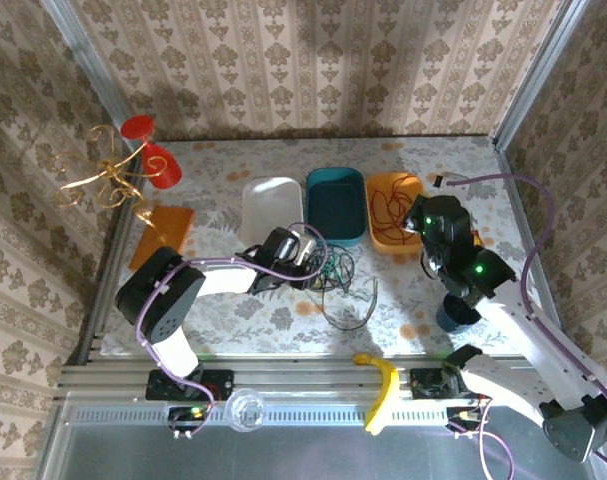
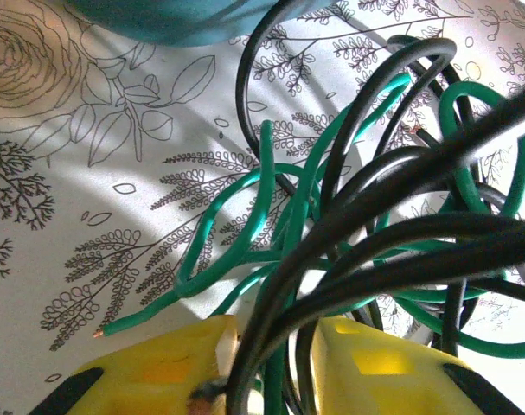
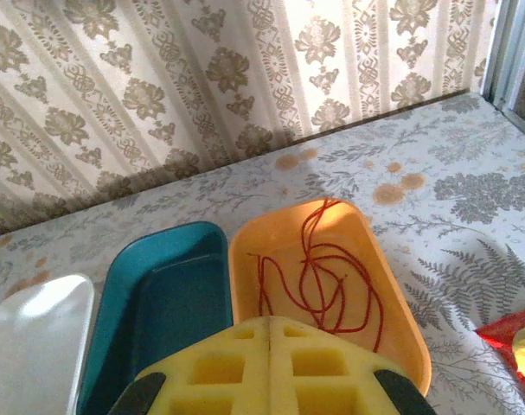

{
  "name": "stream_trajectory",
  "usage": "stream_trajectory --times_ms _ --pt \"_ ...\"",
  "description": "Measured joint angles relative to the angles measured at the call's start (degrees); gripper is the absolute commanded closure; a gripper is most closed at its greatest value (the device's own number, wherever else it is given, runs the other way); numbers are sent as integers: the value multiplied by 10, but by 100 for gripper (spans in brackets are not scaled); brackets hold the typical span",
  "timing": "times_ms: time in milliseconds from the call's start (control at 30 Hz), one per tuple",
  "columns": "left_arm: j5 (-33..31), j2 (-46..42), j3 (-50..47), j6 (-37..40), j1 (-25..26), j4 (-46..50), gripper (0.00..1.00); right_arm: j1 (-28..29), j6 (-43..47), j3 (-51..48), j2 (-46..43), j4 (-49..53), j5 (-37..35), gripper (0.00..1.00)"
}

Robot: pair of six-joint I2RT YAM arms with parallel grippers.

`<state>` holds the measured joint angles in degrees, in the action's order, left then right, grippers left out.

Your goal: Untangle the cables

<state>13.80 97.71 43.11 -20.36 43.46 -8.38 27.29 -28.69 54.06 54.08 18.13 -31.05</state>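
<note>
A tangle of green and black cables [image 1: 335, 272] lies on the flowered table in front of the trays. My left gripper [image 1: 305, 255] reaches into its left side. In the left wrist view, green cable [image 2: 245, 225] and black cable [image 2: 400, 251] loop over the table, and strands of both run between the yellow fingers of the left gripper [image 2: 275, 346], which is partly open. The red cable [image 3: 331, 277] lies coiled on its own inside the orange tray [image 3: 415, 346]. My right gripper [image 3: 269, 322] hovers over that tray's near end, its pads pressed together on nothing.
A teal tray [image 1: 335, 205] and a white tray [image 1: 271, 205] stand left of the orange tray [image 1: 378, 240]. A gold wire stand with red cups [image 1: 113, 175] and an orange pad [image 1: 163, 230] sit at the far left. A dark cup [image 1: 453, 312] stands by the right arm.
</note>
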Motion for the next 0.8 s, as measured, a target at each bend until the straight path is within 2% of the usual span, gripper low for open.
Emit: stream_trajectory --times_ms 100,233,333,433,567,800 --pt "1 0 0 0 0 0 67 -10 24 1 16 -1 64 98" --pt "8 -1 2 4 1 1 51 5 82 24 95 21 252 70" --pt "15 -2 7 10 3 7 45 40 112 20 156 46 371 60" --pt "19 -3 9 12 4 12 44 62 126 -5 192 59 450 56" --pt "21 -4 13 16 4 20 42 64 136 -28 220 70 498 50" --pt "19 -7 23 29 3 48 41 64 152 -30 282 70 511 49"
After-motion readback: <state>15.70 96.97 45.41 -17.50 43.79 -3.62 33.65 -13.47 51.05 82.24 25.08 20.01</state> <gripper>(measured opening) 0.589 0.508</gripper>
